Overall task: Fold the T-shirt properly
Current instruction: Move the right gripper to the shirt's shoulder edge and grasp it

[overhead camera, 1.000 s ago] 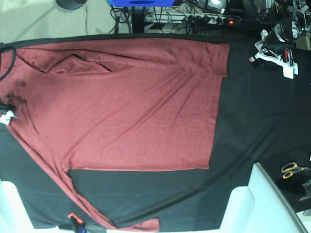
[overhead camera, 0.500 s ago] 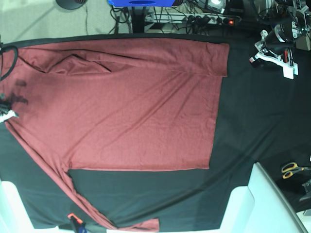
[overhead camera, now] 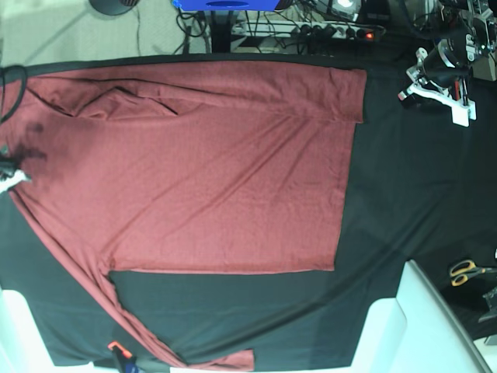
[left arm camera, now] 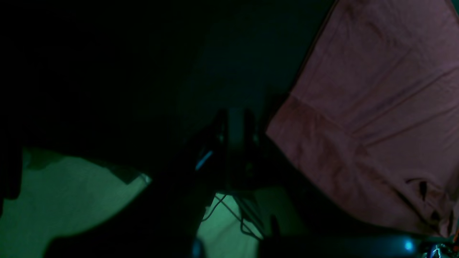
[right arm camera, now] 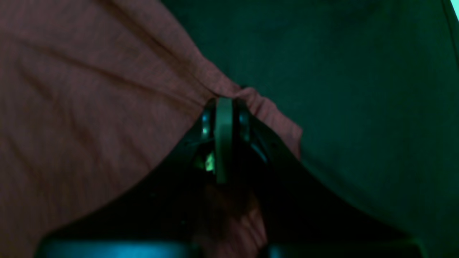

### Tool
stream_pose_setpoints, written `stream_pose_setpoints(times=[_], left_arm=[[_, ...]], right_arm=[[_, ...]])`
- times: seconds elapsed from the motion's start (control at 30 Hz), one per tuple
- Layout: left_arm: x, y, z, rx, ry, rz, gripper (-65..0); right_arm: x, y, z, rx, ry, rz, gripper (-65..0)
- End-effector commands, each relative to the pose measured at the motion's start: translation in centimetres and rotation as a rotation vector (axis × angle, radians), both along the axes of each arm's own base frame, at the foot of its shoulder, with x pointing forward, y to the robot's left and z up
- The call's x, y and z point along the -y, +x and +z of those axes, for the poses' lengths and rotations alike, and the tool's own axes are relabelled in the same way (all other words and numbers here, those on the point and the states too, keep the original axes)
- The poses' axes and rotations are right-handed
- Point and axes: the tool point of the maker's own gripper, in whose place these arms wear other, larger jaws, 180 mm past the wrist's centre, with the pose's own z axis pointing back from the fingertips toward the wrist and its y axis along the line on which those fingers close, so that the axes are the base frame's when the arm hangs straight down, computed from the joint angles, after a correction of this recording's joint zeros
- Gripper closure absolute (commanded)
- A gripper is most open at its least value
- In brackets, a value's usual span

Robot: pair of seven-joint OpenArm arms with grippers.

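Observation:
The brick-red T-shirt (overhead camera: pixel 202 171) lies spread flat on the black cloth (overhead camera: pixel 419 179), one long sleeve trailing toward the near edge. My right gripper (overhead camera: pixel 9 176) is at the shirt's left edge. In the right wrist view it (right arm camera: pixel 224 102) is shut on a pinched fold of the T-shirt (right arm camera: pixel 89 89), with creases fanning out from the grip. My left gripper (overhead camera: pixel 410 84) hovers at the far right over bare cloth, shut and holding nothing. In the left wrist view it (left arm camera: pixel 235 120) sits just left of the T-shirt's corner (left arm camera: pixel 376 89).
Scissors (overhead camera: pixel 466 270) lie at the right edge. White blocks (overhead camera: pixel 388 334) stand at the near right and near left corners. An orange-handled tool (overhead camera: pixel 116 350) rests by the near sleeve. A power strip (overhead camera: pixel 334 31) and cables lie behind the table.
My right gripper has shut on the shirt's left edge and shifted slightly toward the far side, drawing the fabric with it. The left arm has not moved.

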Motion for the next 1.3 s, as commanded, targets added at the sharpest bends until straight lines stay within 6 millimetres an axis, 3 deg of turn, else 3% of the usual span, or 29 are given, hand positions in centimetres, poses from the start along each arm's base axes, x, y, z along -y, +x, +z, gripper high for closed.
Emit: stream_pose_setpoints(times=[0.0, 0.1, 0.33, 0.53, 0.67, 0.73, 0.8, 0.9, 0.97, 1.1, 1.27], left_arm=[[-0.5, 0.5, 0.8, 0.027, 0.016, -0.012, 0.0], [-0.5, 0.5, 0.8, 0.026, 0.017, -0.012, 0.0], [-0.2, 0.7, 0.8, 0.027, 0.013, -0.018, 0.0], [-0.3, 0.7, 0.8, 0.028, 0.015, -0.016, 0.0], [-0.5, 0.7, 0.9, 0.031, 0.016, -0.014, 0.0], [-0.3, 0.7, 0.8, 0.029, 0.014, -0.017, 0.0], [-0.3, 0.8, 0.8, 0.031, 0.014, -0.017, 0.0], [-0.3, 0.8, 0.8, 0.03, 0.013, -0.018, 0.0], [-0.3, 1.0, 0.8, 0.033, 0.012, -0.015, 0.0], [-0.9, 0.2, -0.2, 0.002, 0.004, 0.012, 0.0], [-1.0, 0.1, -0.3, -0.001, 0.004, 0.015, 0.0]], right_arm=[[1.7, 0.3, 1.6, 0.039, -0.022, -0.025, 0.0], [2.4, -0.6, 2.8, 0.065, -0.025, -0.048, 0.0], [0.8, -2.1, 4.5, 0.067, -0.039, -0.007, 0.0], [0.5, -4.7, 4.5, -0.003, -0.026, -0.029, 0.0], [-0.5, -5.4, 4.5, -0.009, -0.027, -0.012, -0.3], [-0.6, -5.7, 4.2, -0.031, -0.022, -0.009, -3.6], [-0.8, -5.7, 4.3, -0.061, -0.013, -0.008, -12.2], [-1.3, -4.7, 6.2, -0.033, -0.037, 0.022, -27.5], [-2.3, -3.5, 7.9, 0.021, -0.054, 0.048, -33.6], [-2.5, -0.3, 10.4, 0.096, -0.067, 0.062, -33.9], [-2.1, 3.8, 8.2, 0.06, 0.081, 0.024, -33.9]])
